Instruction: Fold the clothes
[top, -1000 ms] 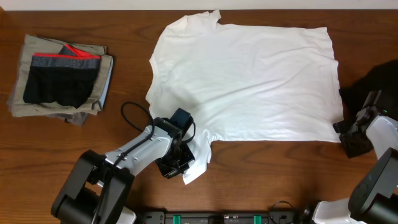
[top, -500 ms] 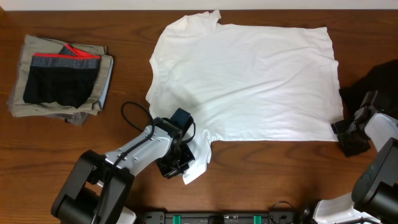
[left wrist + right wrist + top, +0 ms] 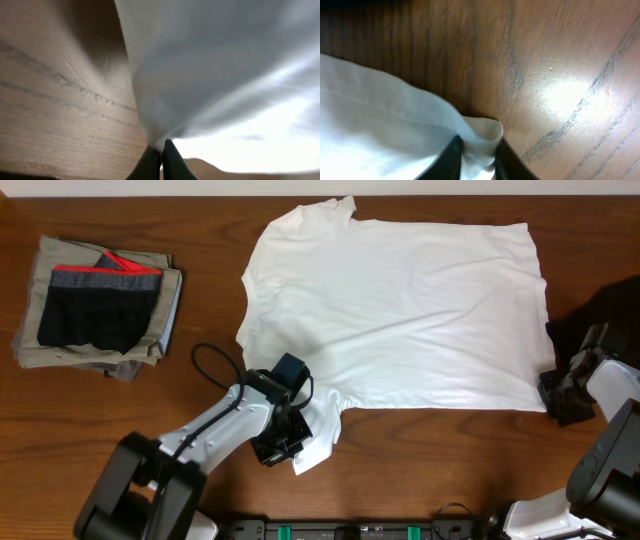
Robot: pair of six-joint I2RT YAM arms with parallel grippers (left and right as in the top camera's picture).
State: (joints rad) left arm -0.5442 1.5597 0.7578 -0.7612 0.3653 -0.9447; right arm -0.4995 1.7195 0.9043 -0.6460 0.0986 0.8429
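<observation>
The white T-shirt (image 3: 400, 310) is spread flat on the middle of the desk (image 3: 210, 300), its near sleeve pinched between the closed left fingers (image 3: 148, 164) and its near right hem corner clamped by the right fingers (image 3: 449, 159), beside a black garment (image 3: 612, 305).

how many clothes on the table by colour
white: 1, the white T-shirt
black: 2, the black garment at the right edge and the black shorts on top of the pile
khaki-grey: 1 folded pile; how many pieces are in it cannot be told
total: 4, taking the pile as one
</observation>
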